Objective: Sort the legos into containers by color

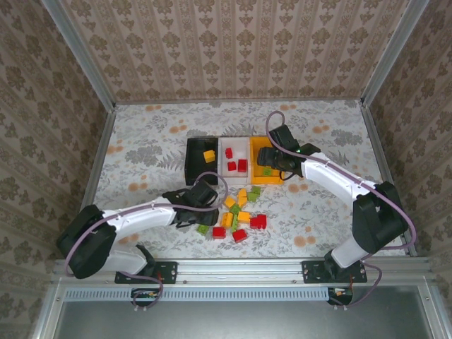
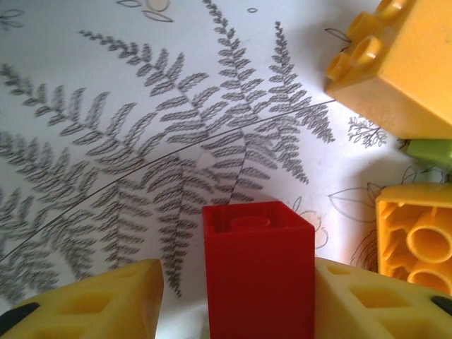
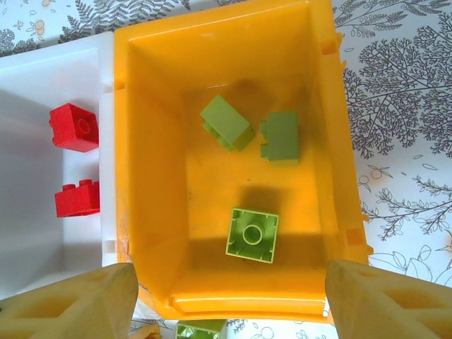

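A small, smooth, glossy red brick point(image 2: 258, 272) with its hollow underside showing is seen on the counter point(image 1: 141, 155), between the fingers of the left claw point(image 2: 239, 282). The fingers point(image 2: 106, 304) are pale yellow wedges with moulded hollows. This claw is partly open. One finger is set against the brick, while a strip of counter is visible between the brick and the other finger, so the brick is not yet gripped.

The counter is covered with a white sheet printed with grey ferns and small orange flowers. Close by the red brick lie a tilted yellow brick point(image 2: 399, 63), a green brick point(image 2: 431, 152) and a second yellow brick point(image 2: 417, 236) turned hollow side up. From above, these are seen as part of a loose pile point(image 1: 236, 212) of red, green and yellow bricks in front of the bins.

Three rectangular plastic bins are set side by side in a row.
- **Black bin** point(image 1: 192, 161): one yellow piece point(image 1: 209, 155) is held.
- **White bin** point(image 3: 28, 141): red bricks point(image 3: 74, 127) are held.
- **Orange bin** point(image 3: 152, 176): three green bricks point(image 3: 252, 234) are held.

The right claw point(image 3: 229, 282) is held above the orange bin, wide open and empty. A stray green piece point(image 3: 201, 328) lies just outside that bin's near wall.

The counter is enclosed left, right and behind by wallpapered walls point(image 1: 233, 49). Bare counter is left around the row of bins on those three sides.
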`<state>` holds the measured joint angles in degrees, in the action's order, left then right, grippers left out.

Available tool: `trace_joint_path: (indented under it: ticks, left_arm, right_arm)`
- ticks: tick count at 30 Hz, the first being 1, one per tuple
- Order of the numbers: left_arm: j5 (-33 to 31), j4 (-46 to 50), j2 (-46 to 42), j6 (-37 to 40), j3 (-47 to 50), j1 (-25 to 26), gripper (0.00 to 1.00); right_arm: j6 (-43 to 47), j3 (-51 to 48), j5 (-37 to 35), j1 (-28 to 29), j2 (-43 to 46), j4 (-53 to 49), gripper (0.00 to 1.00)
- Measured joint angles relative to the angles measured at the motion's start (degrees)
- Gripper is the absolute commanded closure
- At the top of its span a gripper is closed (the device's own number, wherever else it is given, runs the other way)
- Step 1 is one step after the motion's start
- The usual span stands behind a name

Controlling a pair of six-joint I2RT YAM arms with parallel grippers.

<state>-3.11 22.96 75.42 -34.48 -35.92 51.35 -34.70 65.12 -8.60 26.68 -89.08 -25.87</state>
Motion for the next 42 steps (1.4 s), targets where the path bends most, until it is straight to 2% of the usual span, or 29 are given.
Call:
trace_joint_path:
  ticks: [3,10,16,22,30,34,38,42]
  left_arm:
    - [-0.39,0.20,-0.50,0.04,0.22,0.00,0.50]
    - [-0.28,-1.29,1.79,1.22,-0.02,0.00,0.71]
    - [-0.42,1.33,0.66,2.21,-2.71,0.00,0.74]
    - [-0.50,1.42,1.66,4.98,-16.17,-1.05,0.76]
    - [0.81,-2.69,21.55,8.94,-36.35,-7.26,0.77]
    - [0.76,-1.73,30.10,10.16,-43.47,-8.74,0.70]
    - [0.87,-1.05,34.53,10.56,-47.39,-9.20,0.51]
    - [1.07,-0.48,34.40,10.86,-48.13,-9.05,0.34]
  right_arm:
    - [-0.02,0.00,0.00,0.00,0.00,0.00,0.28]
    - [-0.20,0.00,-0.02,0.00,0.02,-0.02,0.28]
    - [-0.61,-2.01,-0.11,0.00,3.58,0.00,0.28]
    - [-1.95,-7.08,-0.22,0.00,9.16,0.28,0.28]
    - [-3.26,-12.28,-0.22,-0.02,14.25,-0.07,0.28]
    - [-3.26,-13.99,-0.20,-0.02,17.03,-0.20,0.27]
    - [-3.30,-15.63,0.04,-0.02,19.26,-0.52,0.27]
    - [-3.45,-17.35,1.11,0.00,20.65,-0.70,0.26]
